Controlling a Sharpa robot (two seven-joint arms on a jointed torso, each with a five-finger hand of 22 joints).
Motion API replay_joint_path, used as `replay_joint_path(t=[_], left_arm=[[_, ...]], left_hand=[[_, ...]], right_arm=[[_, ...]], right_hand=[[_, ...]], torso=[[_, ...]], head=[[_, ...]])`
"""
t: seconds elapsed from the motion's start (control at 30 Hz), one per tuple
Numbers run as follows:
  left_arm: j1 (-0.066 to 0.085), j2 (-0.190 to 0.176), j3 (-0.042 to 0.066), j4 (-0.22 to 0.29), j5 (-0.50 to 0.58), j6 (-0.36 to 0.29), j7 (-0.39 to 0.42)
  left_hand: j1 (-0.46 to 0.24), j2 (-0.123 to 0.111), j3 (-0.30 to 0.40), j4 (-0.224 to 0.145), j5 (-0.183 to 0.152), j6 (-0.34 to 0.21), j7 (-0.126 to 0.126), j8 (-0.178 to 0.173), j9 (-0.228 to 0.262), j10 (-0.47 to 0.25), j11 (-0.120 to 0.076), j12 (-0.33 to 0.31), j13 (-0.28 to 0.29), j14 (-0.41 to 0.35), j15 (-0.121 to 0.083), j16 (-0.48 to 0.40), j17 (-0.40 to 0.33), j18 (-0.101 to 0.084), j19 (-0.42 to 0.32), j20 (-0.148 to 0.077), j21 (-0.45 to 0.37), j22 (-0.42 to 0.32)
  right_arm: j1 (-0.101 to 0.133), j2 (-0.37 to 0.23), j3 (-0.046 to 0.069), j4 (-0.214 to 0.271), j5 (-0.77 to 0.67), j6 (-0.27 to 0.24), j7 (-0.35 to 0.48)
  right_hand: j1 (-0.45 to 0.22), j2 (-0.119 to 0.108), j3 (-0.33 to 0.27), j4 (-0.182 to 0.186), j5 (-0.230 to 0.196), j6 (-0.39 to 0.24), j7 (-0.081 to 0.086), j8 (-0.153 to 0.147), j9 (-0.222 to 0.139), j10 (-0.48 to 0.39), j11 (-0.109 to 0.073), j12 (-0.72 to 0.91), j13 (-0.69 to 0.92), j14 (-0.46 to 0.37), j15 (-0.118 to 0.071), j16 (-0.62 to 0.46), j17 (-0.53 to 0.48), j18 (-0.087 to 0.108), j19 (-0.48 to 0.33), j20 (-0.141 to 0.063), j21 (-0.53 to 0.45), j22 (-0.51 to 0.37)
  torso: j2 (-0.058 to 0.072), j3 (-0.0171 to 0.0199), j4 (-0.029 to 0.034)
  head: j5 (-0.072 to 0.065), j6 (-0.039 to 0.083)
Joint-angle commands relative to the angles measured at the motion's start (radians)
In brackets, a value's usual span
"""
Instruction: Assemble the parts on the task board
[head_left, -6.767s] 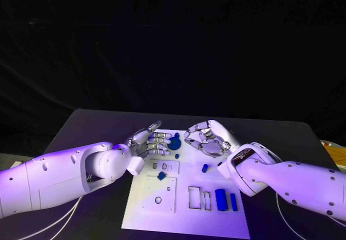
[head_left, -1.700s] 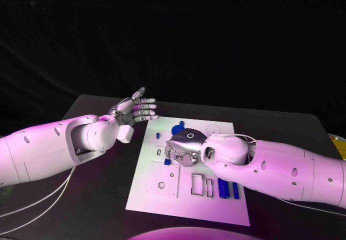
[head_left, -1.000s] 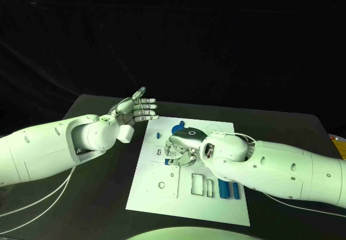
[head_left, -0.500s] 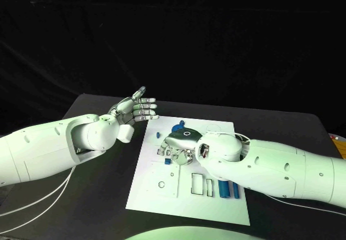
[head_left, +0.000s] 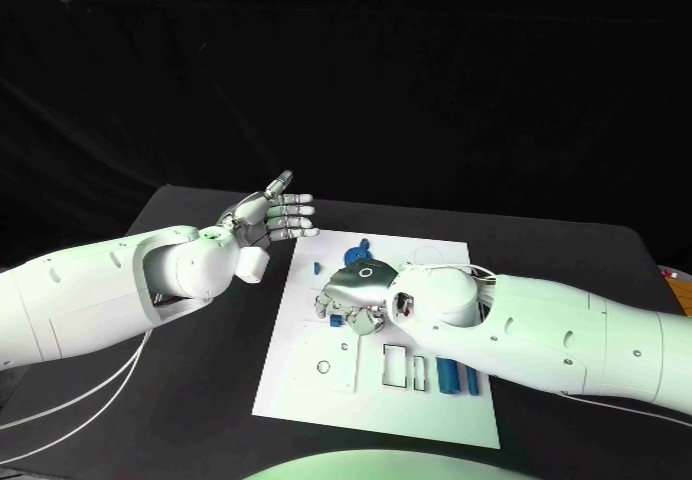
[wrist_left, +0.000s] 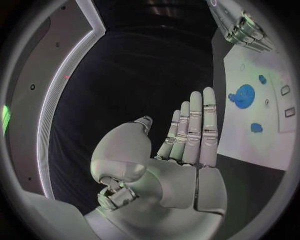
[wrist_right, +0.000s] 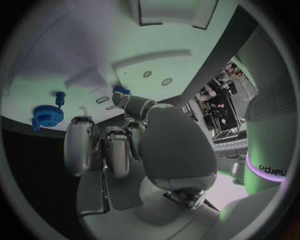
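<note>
The white task board (head_left: 332, 395) lies in the middle of the table. My right hand (head_left: 353, 292) hangs palm down over its upper middle, fingers curled. One fingertip (wrist_right: 132, 104) touches a small blue part (wrist_right: 120, 90), which peeks out under the hand (head_left: 336, 321); whether the part is gripped is hidden. A blue gear (wrist_right: 47, 115) (wrist_left: 242, 94) and a blue peg (head_left: 364, 243) sit near the board's far edge. Two blue bars (head_left: 450, 378) stand at the near right. My left hand (head_left: 271, 218) (wrist_left: 184, 145) is raised beside the board's far left corner, fingers straight, holding nothing.
Rectangular slots (head_left: 395, 365) and a round hole (head_left: 323, 366) are cut in the board's near half. Black table (head_left: 202, 400) surrounds the board on all sides. My right forearm (head_left: 548, 335) covers the board's right side.
Since the oldest frame my left hand has drawn off the board to the left and my right hand has come down on the small blue part. In the last second it crept slightly left.
</note>
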Motion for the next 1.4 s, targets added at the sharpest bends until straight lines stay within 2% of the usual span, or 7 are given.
replay_joint_path(t=[0.03, 0.3, 0.8, 1.17, 1.4], left_arm=[[0.002, 0.001, 0.001, 0.002, -0.005, 0.012, 0.004], [0.002, 0.002, 0.001, 0.002, -0.005, 0.013, 0.004], [0.002, 0.004, 0.001, 0.000, -0.005, 0.015, 0.003], [0.001, 0.005, 0.001, -0.002, -0.005, 0.017, 0.002], [0.001, 0.006, 0.001, -0.003, -0.006, 0.017, 0.000]], left_hand=[[0.009, 0.004, -0.007, -0.001, 0.005, -0.008, 0.066, 0.006, -0.001, -0.005, 0.001, 0.002, -0.001, -0.006, -0.001, 0.002, 0.001, 0.011, 0.005, -0.001, -0.006, -0.001], [0.009, 0.004, -0.007, -0.001, 0.005, -0.008, 0.066, 0.006, -0.001, -0.005, 0.001, 0.002, -0.001, -0.006, -0.001, 0.002, 0.001, 0.011, 0.005, -0.001, -0.006, -0.001], [0.009, 0.004, -0.007, -0.001, 0.005, -0.008, 0.066, 0.006, -0.001, -0.005, 0.001, 0.002, -0.001, -0.006, -0.001, 0.002, 0.001, 0.011, 0.005, -0.001, -0.006, -0.001], [0.009, 0.004, -0.007, -0.001, 0.005, -0.008, 0.066, 0.006, -0.001, -0.005, 0.001, 0.002, -0.001, -0.006, -0.001, 0.002, 0.001, 0.011, 0.005, -0.001, -0.006, -0.001], [0.009, 0.004, -0.007, -0.001, 0.005, -0.008, 0.066, 0.006, -0.001, -0.005, 0.001, 0.002, -0.001, -0.006, -0.001, 0.002, 0.001, 0.011, 0.005, -0.001, -0.006, -0.001]], right_arm=[[-0.001, 0.004, -0.001, -0.004, -0.052, 0.059, 0.028], [-0.003, 0.013, -0.002, -0.019, -0.062, 0.032, 0.035], [-0.016, 0.029, -0.004, -0.049, -0.063, -0.010, 0.052], [-0.028, 0.037, -0.005, -0.072, -0.062, -0.029, 0.057], [-0.030, 0.036, -0.005, -0.077, -0.063, -0.068, 0.064]], right_hand=[[-0.012, -0.006, 0.007, -0.001, -0.024, -0.007, -0.005, -0.003, 0.001, -0.007, -0.002, -0.002, 0.100, 0.106, -0.008, 0.004, 0.262, 0.017, 0.000, -0.008, -0.003, 0.192], [-0.030, -0.007, -0.005, 0.004, -0.037, -0.005, -0.001, 0.003, 0.005, 0.001, -0.001, 0.006, 0.107, 0.106, -0.008, 0.004, 0.263, 0.015, 0.002, -0.008, 0.006, 0.194], [-0.047, 0.008, -0.026, 0.017, -0.041, 0.020, 0.007, 0.024, 0.017, 0.012, 0.003, 0.016, 0.114, 0.106, -0.005, 0.004, 0.263, 0.012, 0.009, -0.006, 0.021, 0.197], [-0.046, 0.020, -0.032, 0.019, -0.040, 0.049, 0.020, 0.043, 0.027, 0.017, 0.012, 0.020, 0.117, 0.106, 0.000, 0.004, 0.263, 0.011, 0.012, -0.002, 0.027, 0.199], [-0.053, 0.033, -0.041, 0.028, -0.040, 0.081, 0.031, 0.063, 0.036, 0.027, 0.020, 0.028, 0.125, 0.106, 0.007, 0.004, 0.263, 0.008, 0.016, 0.004, 0.037, 0.201]], torso=[[0.000, 0.0009, -0.0004], [-0.001, 0.0012, 0.0008], [0.001, 0.0016, 0.0000], [-0.001, 0.0014, -0.0007], [-0.001, 0.0013, -0.0009]], head=[[0.001, -0.002], [0.002, -0.003], [0.003, -0.008], [0.005, -0.012], [0.005, -0.011]])
